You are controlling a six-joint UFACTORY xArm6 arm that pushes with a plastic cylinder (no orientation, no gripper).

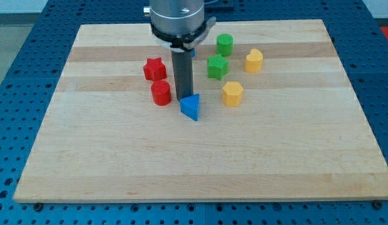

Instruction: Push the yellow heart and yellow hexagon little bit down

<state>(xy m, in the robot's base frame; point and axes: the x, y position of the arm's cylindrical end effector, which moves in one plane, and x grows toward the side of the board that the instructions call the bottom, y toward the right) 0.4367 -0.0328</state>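
Observation:
The yellow heart (232, 93) lies right of centre on the wooden board (119, 156). The yellow hexagon (254, 60) lies down and to the left of it, right of the view's centre. My tip (182, 99) rests at the upper left edge of a blue triangle (191, 106), between it and a red cylinder (161, 92). The tip is well to the left of the yellow heart and touches neither yellow block.
A red star (154, 69) lies left of the rod. A green star (217, 66) and a green cylinder (224, 44) lie between the rod and the yellow heart. A sliver of another blue block (193, 54) shows behind the rod.

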